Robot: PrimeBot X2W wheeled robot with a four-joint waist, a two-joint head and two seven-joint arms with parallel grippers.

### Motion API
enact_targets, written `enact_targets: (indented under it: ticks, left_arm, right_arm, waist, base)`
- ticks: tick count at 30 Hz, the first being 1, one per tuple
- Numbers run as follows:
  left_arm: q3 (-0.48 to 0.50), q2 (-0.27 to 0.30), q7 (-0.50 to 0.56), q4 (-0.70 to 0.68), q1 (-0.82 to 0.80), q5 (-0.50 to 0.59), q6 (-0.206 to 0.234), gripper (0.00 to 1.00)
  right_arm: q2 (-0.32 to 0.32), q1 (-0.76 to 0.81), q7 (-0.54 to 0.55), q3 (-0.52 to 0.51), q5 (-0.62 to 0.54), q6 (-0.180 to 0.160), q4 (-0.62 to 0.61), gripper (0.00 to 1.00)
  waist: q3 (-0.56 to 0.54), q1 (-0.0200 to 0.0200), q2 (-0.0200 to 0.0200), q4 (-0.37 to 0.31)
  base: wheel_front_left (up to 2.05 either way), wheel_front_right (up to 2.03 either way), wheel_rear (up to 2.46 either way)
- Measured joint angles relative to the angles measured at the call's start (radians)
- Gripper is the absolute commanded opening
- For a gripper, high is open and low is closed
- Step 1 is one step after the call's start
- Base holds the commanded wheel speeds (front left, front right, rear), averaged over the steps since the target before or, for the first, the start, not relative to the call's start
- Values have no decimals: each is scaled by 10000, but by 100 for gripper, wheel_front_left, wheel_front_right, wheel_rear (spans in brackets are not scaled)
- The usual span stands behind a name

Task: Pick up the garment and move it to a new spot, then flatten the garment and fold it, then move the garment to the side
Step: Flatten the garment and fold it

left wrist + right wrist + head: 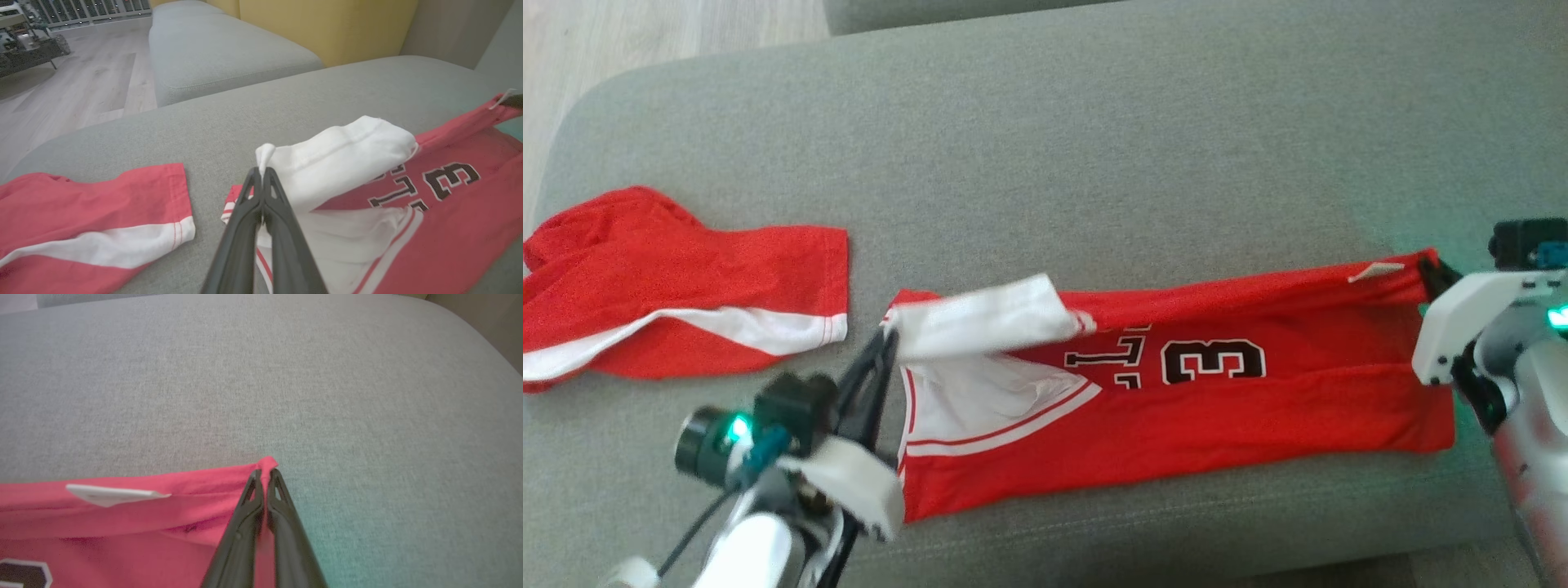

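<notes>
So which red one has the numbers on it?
The jersey stretched between the left gripper and right gripper. The other red garment, lying apart to its left, has only a white band.

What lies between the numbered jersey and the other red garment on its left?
Bare grey cushion, seen in the head and left wrist views; the left gripper clamps the jersey at that gap's edge.

Couldn't read the jersey (449,228) lettering, the white flap (339,159) right past the left gripper (261,171) covered half of it. The tag (110,494) beside the right gripper (265,471) was too small to read, and the other red garment (81,220) ran off-frame.
</notes>
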Motion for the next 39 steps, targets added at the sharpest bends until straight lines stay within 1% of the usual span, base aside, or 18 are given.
enact_targets:
  ticks: [6, 9, 11, 12, 13, 14, 15, 19, 20, 22, 26, 28, 32, 36, 39]
  left_arm:
    - [-242, 418, 259, -474, 864, 8, -119, 0]
    - [-399, 568, 382, -539, 1061, 12, -242, 0]
    - [-506, 637, 431, -539, 1140, 54, -249, 0]
    - [-529, 669, 433, -531, 1161, 105, -251, 5]
    - [-550, 709, 483, -518, 1161, 109, -257, 27]
    - [-564, 746, 520, -499, 1161, 109, -332, 62]
    - [-581, 755, 520, -477, 1159, 107, -337, 100]
    - [-706, 771, 650, -443, 1164, 105, -414, 100]
    - [-706, 771, 650, -443, 1164, 105, -414, 100]
    - [-696, 809, 644, -447, 1163, 102, -389, 100]
    - [-307, 794, 326, -472, 1161, 86, 73, 100]
    - [-63, 637, -33, -479, 1154, -27, 376, 100]
    - [286, 69, -884, -428, 1156, -276, 878, 100]
    - [589, -441, -1555, -90, 1162, -600, 1174, 100]
    - [773, -732, -1799, 155, 1171, -692, 1312, 100]
  right_arm:
    - [-213, 967, 884, 173, 395, 0, -1162, 0]
    - [-265, 1506, 1361, 174, 487, 0, -1781, 0]
    - [-267, 1851, 1739, 144, 510, 0, -2184, 0]
    - [-270, 2020, 1885, 82, 527, 0, -2382, 0]
    - [-272, 2188, 1956, -58, 520, 0, -2568, 32]
    - [-272, 2321, 1985, -217, 456, 0, -2748, 100]
    - [-272, 2433, 2046, -353, 374, 0, -2945, 100]
    - [-253, 2706, 2332, -773, 98, 0, -3776, 100]
    - [-253, 2706, 2332, -773, 98, 0, -3776, 100]
    - [-209, 2790, 2420, -932, -77, 0, -4247, 100]
    - [140, 3063, 2431, -1409, -267, 0, -5285, 100]
    - [426, 3253, 2240, -1590, -268, 0, -5795, 100]
    - [1064, 3841, 1647, -1662, -360, 0, -6815, 100]
    - [1710, 4547, 999, -1950, -619, 0, -7390, 100]
    - [2194, 4958, 663, -2412, -619, 0, -7413, 100]
  waist:
    - [-196, 0, 0, -80]
    - [-231, 0, 0, -91]
    - [-233, 0, 0, -99]
    - [-228, 0, 0, -101]
    - [-223, 0, 0, -106]
    - [-220, 0, 0, -111]
    - [-227, 0, 0, -115]
    - [-338, 0, 0, -157]
    - [-338, 0, 0, -157]
    - [-436, 0, 0, -183]
    - [-727, 0, 0, -221]
    - [-892, 0, 0, -239]
    - [-1197, 0, 0, -282]
    - [-1372, 0, 0, -378]
    - [-1388, 0, 0, -476]
  base:
    - [0, 0, 0]
    - [0, 0, 0]
    - [0, 0, 0]
    - [0, 0, 0]
    - [0, 0, 0]
    - [0, 0, 0]
    - [0, 0, 0]
    - [0, 0, 0]
    - [0, 0, 0]
    - [0, 0, 0]
    - [0, 0, 0]
    - [0, 0, 0]
    - [0, 0, 0]
    - [0, 0, 0]
    - [0, 0, 0]
